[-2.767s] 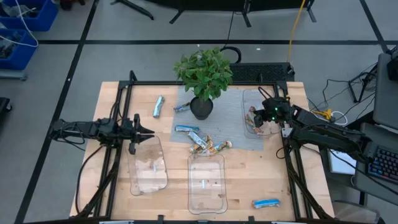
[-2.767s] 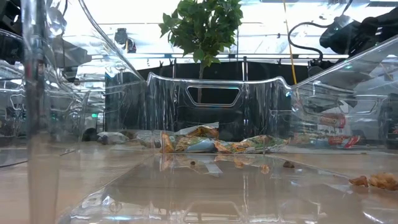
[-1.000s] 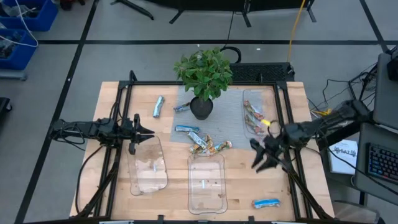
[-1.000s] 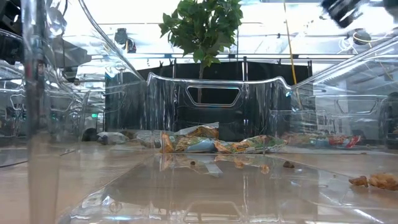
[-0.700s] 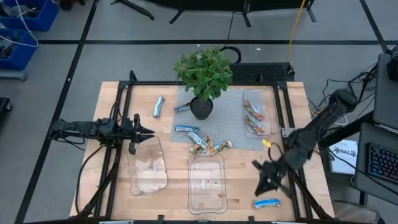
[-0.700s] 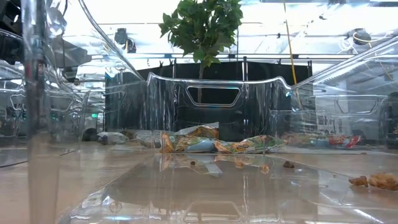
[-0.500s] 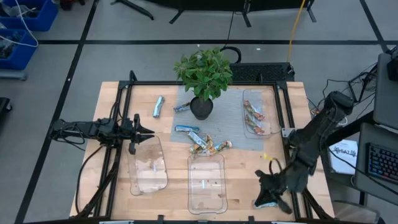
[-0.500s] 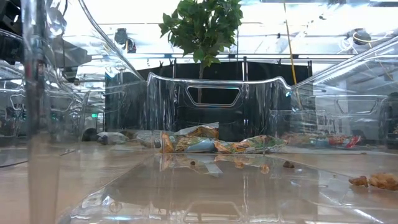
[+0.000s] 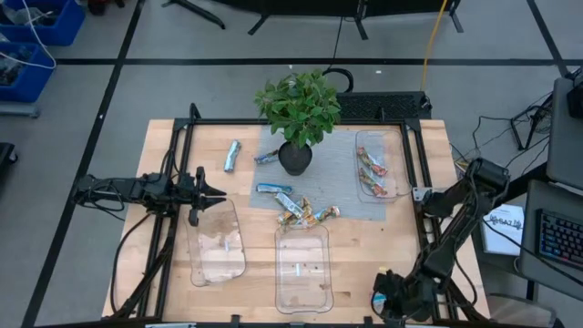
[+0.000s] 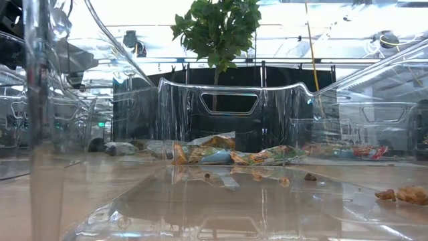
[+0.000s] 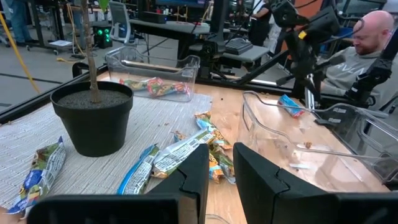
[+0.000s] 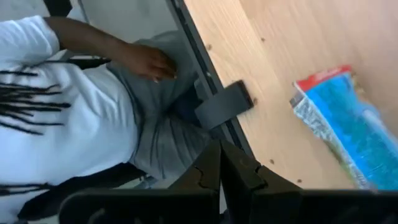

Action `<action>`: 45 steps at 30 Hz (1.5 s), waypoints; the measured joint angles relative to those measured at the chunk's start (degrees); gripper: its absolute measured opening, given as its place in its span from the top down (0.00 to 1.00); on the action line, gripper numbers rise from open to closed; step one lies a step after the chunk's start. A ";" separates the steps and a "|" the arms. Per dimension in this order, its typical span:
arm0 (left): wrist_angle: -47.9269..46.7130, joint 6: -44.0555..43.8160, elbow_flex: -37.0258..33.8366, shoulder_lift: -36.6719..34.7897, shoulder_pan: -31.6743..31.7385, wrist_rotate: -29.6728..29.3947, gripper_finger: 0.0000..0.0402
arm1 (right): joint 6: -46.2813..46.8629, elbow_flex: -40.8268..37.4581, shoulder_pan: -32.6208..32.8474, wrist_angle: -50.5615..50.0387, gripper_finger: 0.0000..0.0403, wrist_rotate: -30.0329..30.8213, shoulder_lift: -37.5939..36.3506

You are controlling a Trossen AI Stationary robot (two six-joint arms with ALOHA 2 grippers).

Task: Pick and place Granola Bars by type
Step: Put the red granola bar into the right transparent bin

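A blue granola bar (image 12: pixel 345 134) lies flat on the wood by the table's near right corner (image 9: pixel 378 298). My right gripper (image 12: pixel 219 163) hangs over that corner (image 9: pixel 393 305), shut, beside the bar and apart from it. More bars lie in a pile (image 9: pixel 302 211) on the grey mat, also seen in the low view (image 10: pixel 227 156). Others lie singly at the far left (image 9: pixel 232 155), beside the plant pot (image 9: pixel 267 157) and left of the pile (image 9: pixel 271 189). Several bars rest in the far right tray (image 9: pixel 373 171). My left gripper (image 9: pixel 219 193) waits at the table's left side, its fingers (image 11: pixel 193 177) a little apart.
A potted plant (image 9: pixel 299 109) stands on the grey mat (image 9: pixel 346 196). Clear trays sit near left (image 9: pixel 217 241), near middle (image 9: pixel 302 266) and far right (image 9: pixel 392 146). A seated person (image 12: pixel 81 106) is close beyond the table's near edge. A black frame rail (image 9: pixel 424 228) runs along the right side.
My right arm has swung from above the far right tray toward the table's near edge, passing along the right side. It now hangs over the near right corner by the blue bar. The bars and the left arm have kept still.
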 joint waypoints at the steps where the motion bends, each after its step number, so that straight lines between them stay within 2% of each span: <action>1: 0.00 -0.02 0.00 0.00 -0.02 -0.02 0.81 | 1.21 0.00 0.17 0.12 1.00 0.04 0.45; 4: 0.02 -0.01 0.00 -0.01 -0.01 -0.02 0.81 | 4.80 0.00 0.92 -1.06 1.00 -0.72 1.60; 9: 0.00 0.00 0.00 0.00 0.00 -0.02 0.81 | 13.95 0.00 1.50 -7.00 1.00 -10.09 2.84; 11: 0.02 0.00 0.00 0.00 0.00 -0.02 0.81 | 16.11 -0.02 1.68 -9.84 1.00 -11.83 2.87; 25: 0.00 0.00 0.00 -0.02 -0.01 -0.04 0.81 | 17.37 -0.02 1.53 -23.49 1.00 -11.29 2.85; 30: 0.00 0.00 0.00 -0.02 0.00 -0.07 0.81 | 15.84 -0.04 1.17 -25.59 1.00 -4.61 2.83; 38: 0.00 0.00 0.00 -0.02 -0.01 -0.09 0.81 | 9.43 -0.09 -1.94 -26.60 1.00 11.91 2.83; 41: 0.00 0.00 0.00 -0.02 -0.02 -0.09 0.81 | 7.41 -0.25 -3.33 -26.36 1.00 14.93 2.83; 45: 0.00 -0.01 0.00 -0.02 -0.01 -0.10 0.81 | 4.88 -0.82 -5.02 -26.14 1.00 15.81 2.78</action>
